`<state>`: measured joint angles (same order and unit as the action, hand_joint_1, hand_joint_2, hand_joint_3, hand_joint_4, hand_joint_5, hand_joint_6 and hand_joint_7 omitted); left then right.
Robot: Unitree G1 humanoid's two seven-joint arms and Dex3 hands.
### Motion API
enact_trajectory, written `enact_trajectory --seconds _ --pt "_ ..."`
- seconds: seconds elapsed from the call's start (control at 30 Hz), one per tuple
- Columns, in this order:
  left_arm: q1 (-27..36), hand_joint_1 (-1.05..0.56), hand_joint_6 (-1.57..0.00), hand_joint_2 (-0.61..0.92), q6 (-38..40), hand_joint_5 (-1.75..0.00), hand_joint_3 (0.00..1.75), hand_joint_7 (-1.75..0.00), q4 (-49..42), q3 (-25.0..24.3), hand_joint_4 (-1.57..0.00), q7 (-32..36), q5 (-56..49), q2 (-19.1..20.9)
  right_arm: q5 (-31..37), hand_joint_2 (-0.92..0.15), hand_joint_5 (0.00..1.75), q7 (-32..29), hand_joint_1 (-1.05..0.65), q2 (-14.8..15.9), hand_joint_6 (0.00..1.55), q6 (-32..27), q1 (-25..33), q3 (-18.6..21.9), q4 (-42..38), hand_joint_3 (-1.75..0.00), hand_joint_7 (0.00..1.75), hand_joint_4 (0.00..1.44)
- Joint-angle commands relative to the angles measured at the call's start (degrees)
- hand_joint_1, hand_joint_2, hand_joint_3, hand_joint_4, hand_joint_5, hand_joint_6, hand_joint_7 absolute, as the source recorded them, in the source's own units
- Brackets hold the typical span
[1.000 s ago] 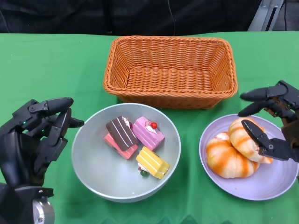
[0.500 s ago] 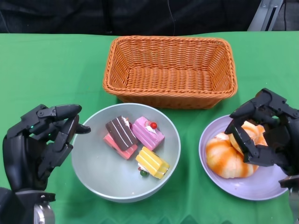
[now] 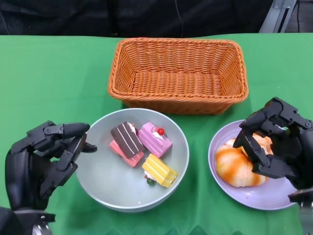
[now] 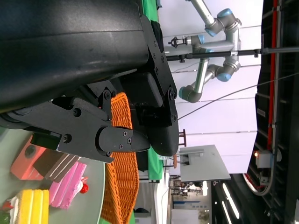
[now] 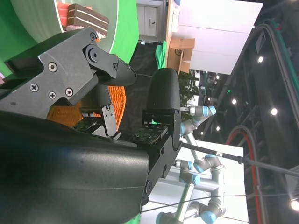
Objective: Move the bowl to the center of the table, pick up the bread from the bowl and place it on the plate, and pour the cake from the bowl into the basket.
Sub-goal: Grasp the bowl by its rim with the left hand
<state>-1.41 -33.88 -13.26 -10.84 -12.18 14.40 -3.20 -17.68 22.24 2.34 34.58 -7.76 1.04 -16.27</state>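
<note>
The grey-green bowl (image 3: 105, 183) stands at the table's middle front and holds several cake pieces: chocolate (image 3: 126, 138), pink (image 3: 155, 139), red (image 3: 128, 155) and yellow (image 3: 159, 170). My left hand (image 3: 44, 164) hovers at the bowl's left rim with its fingers apart and nothing in them; one fingertip (image 3: 90, 147) reaches the rim. Two orange-striped breads (image 3: 234, 166) lie on the lilac plate (image 3: 274, 196) at the right. My right hand (image 3: 276, 144) hangs over the farther bread with its fingers curled in, and the right wrist view shows nothing between them. The orange wicker basket (image 3: 178, 73) stands behind the bowl.
Green cloth (image 3: 49, 73) covers the table, with open room at the left and along the far edge. The basket's near wall (image 3: 171, 105) sits close to the bowl's far rim. The left wrist view shows the basket (image 4: 122, 186) and pink cake (image 4: 67, 189) beyond my fingers.
My right hand's fingers have curled in from spread, and the hand has moved further in over the plate. My left hand has crept toward the bowl's rim. Bowl, cakes and breads stayed put.
</note>
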Motion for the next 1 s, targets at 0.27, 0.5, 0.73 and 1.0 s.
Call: enact_trajectory --seconds 0.27,0.5,0.73,1.0 --pt "-1.03 -0.21 -1.08 0.92 -3.33 -1.00 0.30 -0.39 -2.93 -1.16 -0.87 -7.76 5.27 3.63 -0.63 -0.57 1.55 1.51 0.02 -1.05 0.64 -0.51 -0.77 1.23 -0.56 -0.96 1.22 0.70" --pt "-2.11 -0.23 -1.05 0.92 -11.39 -0.91 0.25 -0.30 -7.32 -1.47 -0.82 -11.21 1.59 7.63 0.48 -0.57 1.58 0.50 0.02 -1.55 0.63 -0.35 -0.83 1.63 -0.46 -0.96 1.26 0.68" --pt "-3.81 -0.37 -0.98 0.92 -19.76 -0.62 0.10 -0.09 -12.05 -0.54 -0.78 -15.33 -1.46 14.79 0.59 -0.58 1.58 0.50 0.03 -1.72 0.62 -0.95 -1.56 1.79 -1.33 -0.97 1.26 0.69" --pt "-4.41 -0.51 -0.75 0.92 -32.65 -0.14 0.14 0.00 -15.11 -2.05 -0.72 -12.86 -15.65 24.48 1.16 -0.55 1.59 -0.92 0.02 -2.09 0.63 -1.71 -1.69 1.98 -0.60 -1.03 1.27 0.67"
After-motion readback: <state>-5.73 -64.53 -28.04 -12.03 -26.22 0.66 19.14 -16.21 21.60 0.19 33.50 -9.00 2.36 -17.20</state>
